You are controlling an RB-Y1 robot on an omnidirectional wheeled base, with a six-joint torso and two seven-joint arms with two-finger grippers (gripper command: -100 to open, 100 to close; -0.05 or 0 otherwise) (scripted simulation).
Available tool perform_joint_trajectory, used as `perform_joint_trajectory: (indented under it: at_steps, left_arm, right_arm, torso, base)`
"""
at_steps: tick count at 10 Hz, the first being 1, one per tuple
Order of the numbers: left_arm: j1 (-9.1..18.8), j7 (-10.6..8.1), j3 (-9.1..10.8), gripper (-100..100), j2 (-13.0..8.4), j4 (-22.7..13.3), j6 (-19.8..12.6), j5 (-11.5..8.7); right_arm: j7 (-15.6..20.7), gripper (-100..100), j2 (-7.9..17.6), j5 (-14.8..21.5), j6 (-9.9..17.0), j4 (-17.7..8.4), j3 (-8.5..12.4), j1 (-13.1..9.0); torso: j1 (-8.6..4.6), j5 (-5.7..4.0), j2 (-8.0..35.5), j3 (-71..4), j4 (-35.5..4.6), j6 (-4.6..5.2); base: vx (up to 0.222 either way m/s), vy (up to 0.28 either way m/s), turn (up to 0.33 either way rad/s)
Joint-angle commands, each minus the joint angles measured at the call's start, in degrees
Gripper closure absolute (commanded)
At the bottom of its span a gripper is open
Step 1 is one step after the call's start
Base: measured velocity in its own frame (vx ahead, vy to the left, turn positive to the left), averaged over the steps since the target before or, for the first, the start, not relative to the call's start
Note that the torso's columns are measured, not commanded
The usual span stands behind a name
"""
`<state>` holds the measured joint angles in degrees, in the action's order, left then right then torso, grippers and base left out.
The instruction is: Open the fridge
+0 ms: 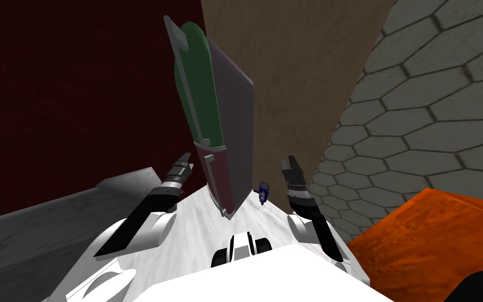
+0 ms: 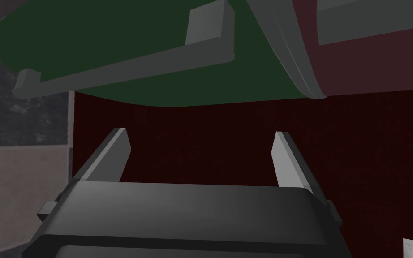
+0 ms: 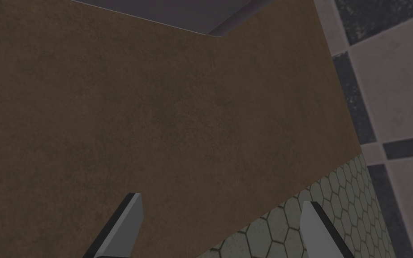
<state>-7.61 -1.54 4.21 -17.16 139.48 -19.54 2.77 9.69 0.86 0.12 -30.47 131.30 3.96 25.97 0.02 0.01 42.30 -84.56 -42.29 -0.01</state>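
Between the two fingers (image 2: 119,150) of the left gripper (image 2: 201,151) nothing is held: they stand wide apart, about a third of the wrist view's width, with only a dark red wall (image 2: 228,134) behind the gap. Just beyond the fingertips, and not touching them, runs the long grey bar handle (image 2: 129,67) of the fridge's green upper door (image 2: 111,27). Next to it, past a grey seam, is the dark red lower door (image 2: 371,67) with its own grey handle (image 2: 371,22). From the head view, the left gripper (image 1: 185,161) hangs close to the left of the fridge (image 1: 235,120), level with the join of the two doors. The fridge is a tall unit with a grey side, and both doors look closed against its body (the slant belongs to the camera). On the fridge's other side the right gripper (image 1: 291,163) is raised, its fingers (image 3: 127,224) equally wide apart and holding nothing. A small blue object (image 1: 263,192) sits on the pale floor between that gripper and the foot of the fridge. Farther right is a wall of hexagonal tiles (image 1: 434,105), with an orange surface (image 1: 429,241) low beside it.
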Motion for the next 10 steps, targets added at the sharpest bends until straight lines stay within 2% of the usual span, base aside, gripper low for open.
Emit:
perform_joint_trajectory:
  at_steps: [1,2,3,4,5,10]
  left_arm:
    - [1.6,-0.12,0.38,-100,-0.7,-0.3,-4.2,-0.2]
    - [3.0,-0.26,0.81,-100,-1.6,-0.5,-5.8,-0.4]
    - [3.0,-0.26,0.81,-100,-1.6,-0.5,-7.4,-0.4]
    - [4.4,-0.4,1.24,-100,-2.4,-0.7,-9.4,-0.6]
    - [4.4,-0.4,1.24,-100,-2.4,-0.7,-10.5,-0.6]
    - [8.4,-0.82,2.5,-100,-5.1,-1.1,-18.9,-1.3]
  right_arm:
    - [0.0,0,0.0,0.0,0.0,0.0,0.0,0.0]
    - [0.0,0,0.0,0.0,0.0,0.0,0.0,0.0]
    - [0.0,0,0.0,0.0,0.0,0.0,0.0,0.0]
    - [0.0,0,0.0,0.0,0.0,0.0,0.0,0.0]
    - [0.0,0,0.0,0.0,0.0,0.0,0.0,0.0]
    - [0.0,0,0.0,0.0,0.0,0.0,0.0,0.0]
  torso:
    - [-0.06,-0.02,0.0,0.0,0.0,0.01]
    - [-0.02,-0.01,0.0,0.0,0.0,0.0]
    - [0.01,0.0,0.0,0.0,0.0,0.01]
    - [-0.01,0.0,0.0,0.0,0.0,0.0]
    - [-0.05,-0.01,0.0,0.0,0.0,0.0]
    - [0.0,0.0,0.0,0.0,0.0,0.0]
  base:
    - [0.053,-0.023,-0.004]
    - [0.062,-0.014,-0.012]
    - [0.056,-0.018,-0.006]
    - [0.064,-0.029,-0.008]
    - [0.058,-0.019,-0.004]
    - [0.06,-0.023,-0.009]
